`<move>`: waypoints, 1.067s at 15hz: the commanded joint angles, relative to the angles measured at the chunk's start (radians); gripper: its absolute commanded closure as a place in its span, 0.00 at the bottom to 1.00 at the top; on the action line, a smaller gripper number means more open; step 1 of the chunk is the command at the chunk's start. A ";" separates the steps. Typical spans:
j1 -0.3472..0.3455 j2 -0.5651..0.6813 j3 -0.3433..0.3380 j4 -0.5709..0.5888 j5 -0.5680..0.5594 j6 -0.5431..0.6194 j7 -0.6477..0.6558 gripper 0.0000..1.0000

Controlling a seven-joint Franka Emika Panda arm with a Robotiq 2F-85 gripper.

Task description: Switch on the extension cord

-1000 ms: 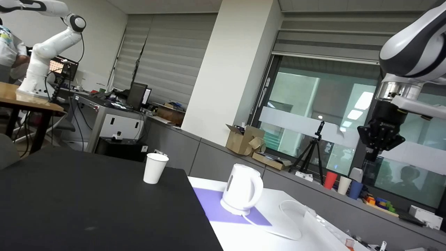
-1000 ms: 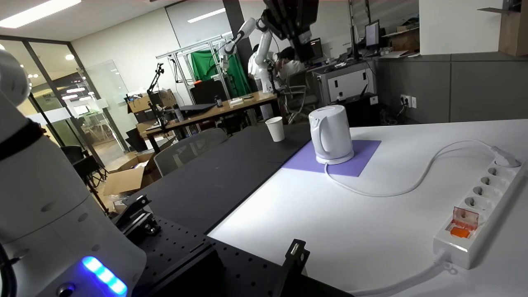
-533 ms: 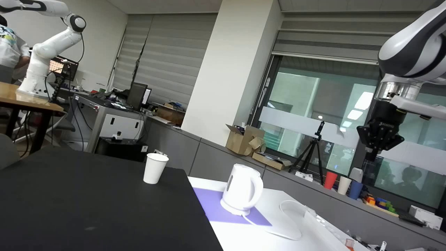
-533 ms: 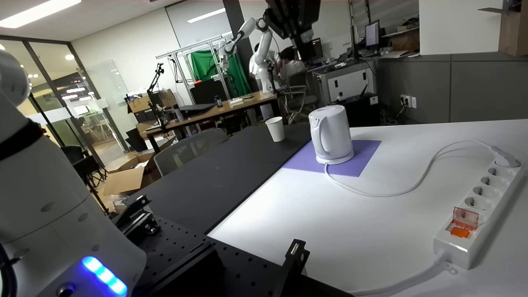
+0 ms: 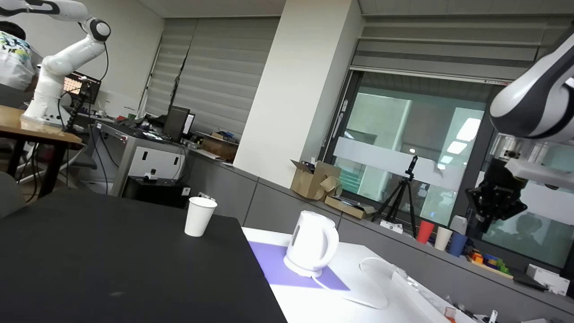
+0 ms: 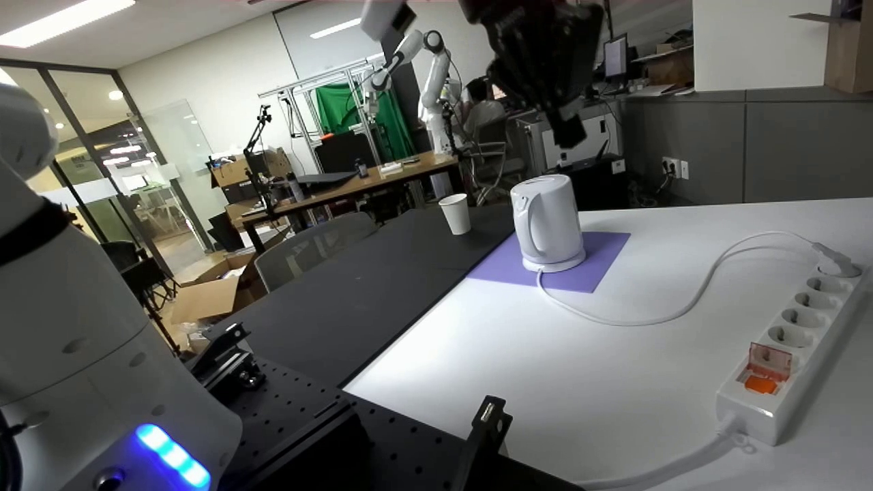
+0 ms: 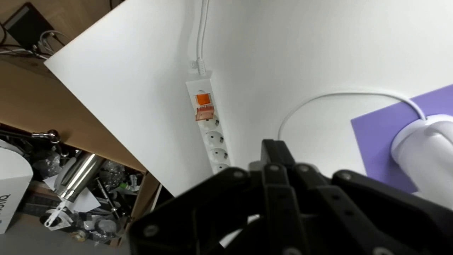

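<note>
The extension cord is a long white power strip (image 6: 791, 335) lying on the white table. It also shows in the wrist view (image 7: 214, 138) and at the lower right of an exterior view (image 5: 415, 296). Its orange switch (image 7: 203, 99) is at the end by the supply cable and is uncovered. The clear reddish switch cover (image 7: 205, 113) stands flipped open toward the sockets. My gripper (image 7: 273, 141) is shut and empty, its fingertips together. It is in the air well above the table, apart from the strip. In the wrist view it covers the lower sockets.
A white kettle (image 6: 549, 221) stands on a purple mat (image 6: 607, 252). Its cord (image 6: 638, 322) runs to a plug (image 6: 833, 260) in the strip's far socket. A paper cup (image 6: 455, 213) stands on the black table (image 6: 361, 279). A black bracket (image 6: 487, 426) rises near the robot base.
My gripper has moved downward in both exterior views and somewhat to the right, mostly in the last half second. The strip, switch, cover and kettle have not moved.
</note>
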State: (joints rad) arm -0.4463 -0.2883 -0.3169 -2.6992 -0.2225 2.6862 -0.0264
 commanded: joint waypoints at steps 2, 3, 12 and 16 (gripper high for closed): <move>-0.013 0.236 -0.073 -0.004 0.067 0.352 -0.003 1.00; -0.008 0.292 -0.082 0.005 0.091 0.407 -0.007 1.00; 0.019 0.575 -0.100 0.125 0.137 0.364 -0.032 0.99; 0.023 0.584 -0.100 0.138 0.142 0.359 -0.030 0.99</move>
State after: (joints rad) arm -0.4408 0.2953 -0.4038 -2.5611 -0.0999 3.0461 -0.0433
